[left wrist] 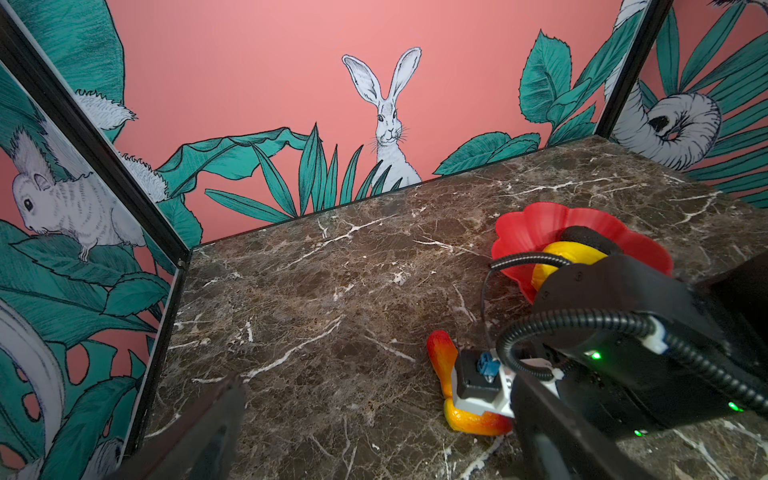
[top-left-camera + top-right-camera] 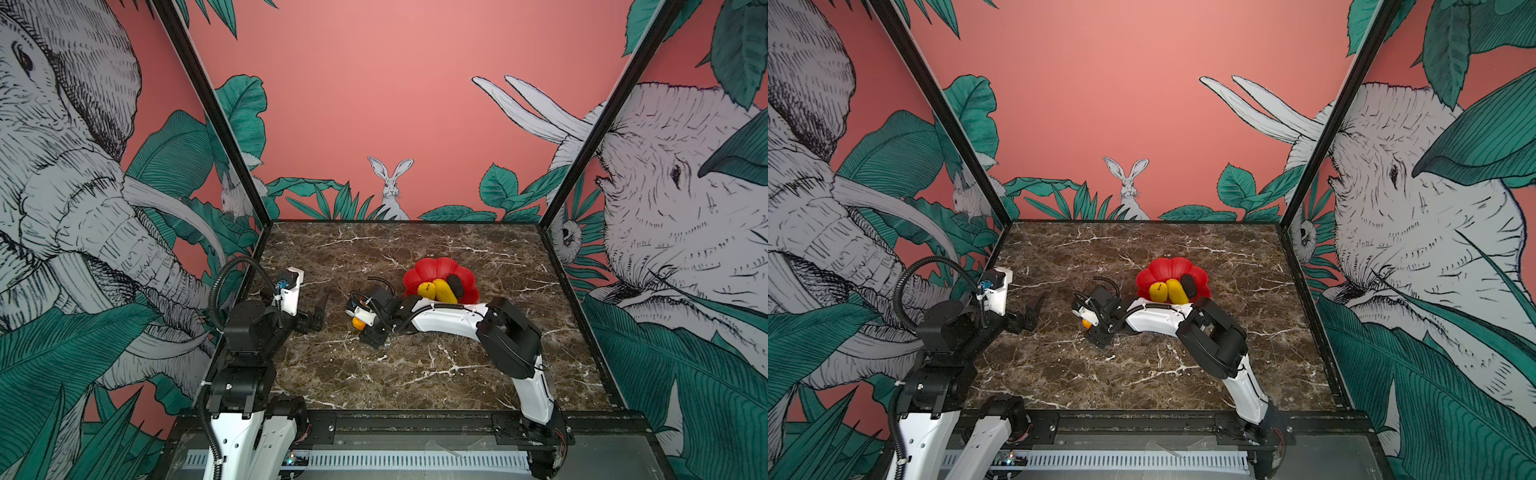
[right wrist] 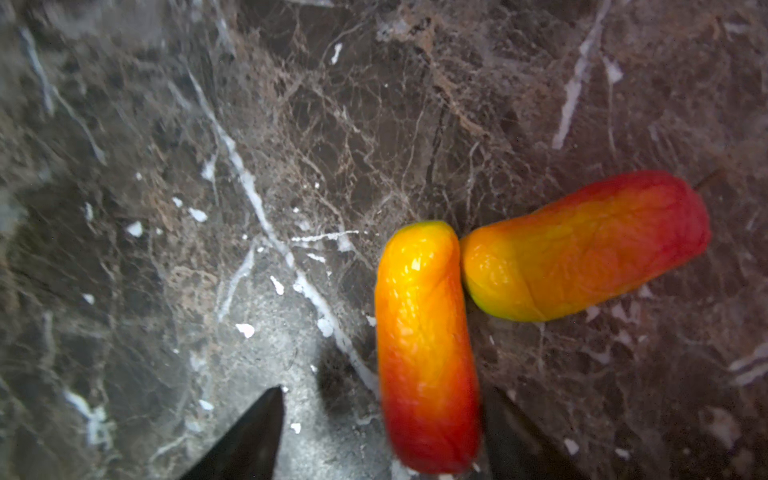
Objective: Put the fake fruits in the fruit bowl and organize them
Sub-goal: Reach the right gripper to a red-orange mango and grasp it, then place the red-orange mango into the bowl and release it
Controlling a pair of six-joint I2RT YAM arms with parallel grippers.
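The red flower-shaped fruit bowl (image 2: 436,268) (image 2: 1167,268) (image 1: 536,224) holds a round yellow stemmed fruit (image 2: 426,289), a yellow oblong fruit (image 2: 444,291) and a black oval fruit (image 2: 456,284). Two red-orange-yellow elongated fruits lie roughly at right angles on the marble, one (image 3: 426,345) touching the other (image 3: 586,245). My right gripper (image 3: 386,399) (image 2: 360,328) is lowered over the first of them. It straddles that fruit: one finger is against it, and a gap shows on the other side. My left gripper (image 2: 318,313) (image 1: 374,395) hovers open and empty at the left.
The dark marble table (image 2: 415,374) is walled on three sides by printed panels. The right arm's forearm (image 2: 449,318) lies just in front of the bowl. A black frame rail (image 2: 415,419) runs along the near edge.
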